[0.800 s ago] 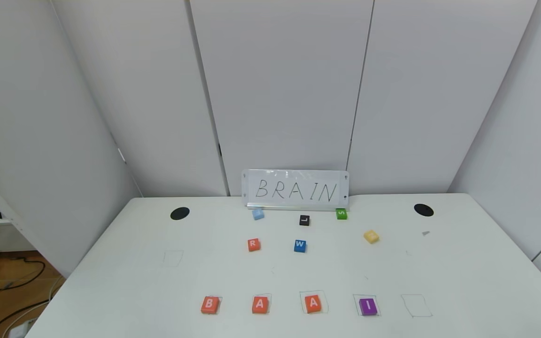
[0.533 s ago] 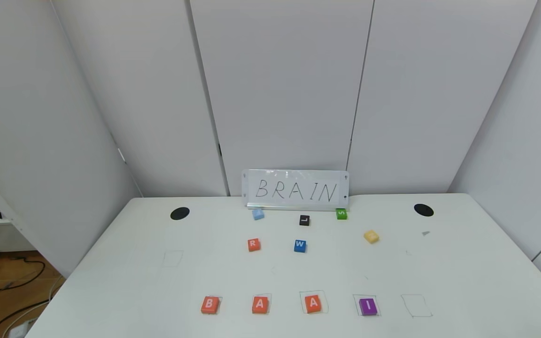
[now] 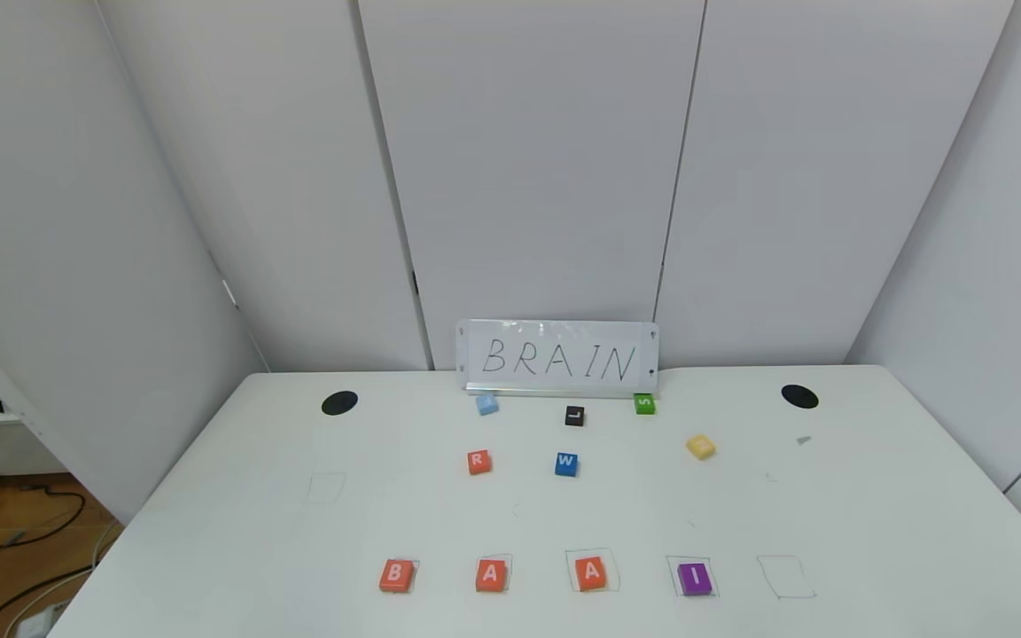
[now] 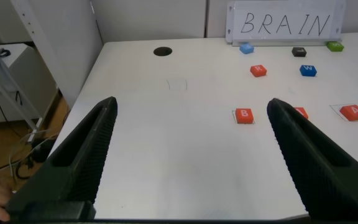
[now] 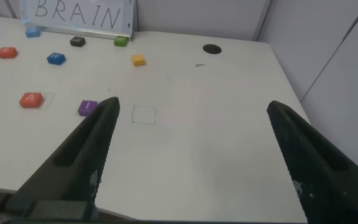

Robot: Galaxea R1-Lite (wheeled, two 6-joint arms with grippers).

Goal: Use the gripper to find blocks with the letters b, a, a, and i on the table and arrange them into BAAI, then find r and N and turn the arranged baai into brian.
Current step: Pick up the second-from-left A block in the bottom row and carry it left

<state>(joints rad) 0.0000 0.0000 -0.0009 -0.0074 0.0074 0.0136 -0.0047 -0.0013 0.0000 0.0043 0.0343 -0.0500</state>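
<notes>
Blocks [image 3: 544, 575] are sitting as BAAI along the table [image 3: 209, 549] front, both grippers, left [image 4: 188, 158] and right [image 5: 188, 155], are hanging back with fingers spread, so fetching r [image 3: 478, 462] is looking next.

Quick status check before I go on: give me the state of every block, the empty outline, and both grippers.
B block: flat, front row, first.
A block: flat, second.
second A block: flat, inside outline.
I block: flat, inside outline.
fifth outline: empty.
R block: loose, mid-table.
yellow block: loose, rotated.
left gripper: open, holding nothing.
right gripper: open, holding nothing.
</notes>
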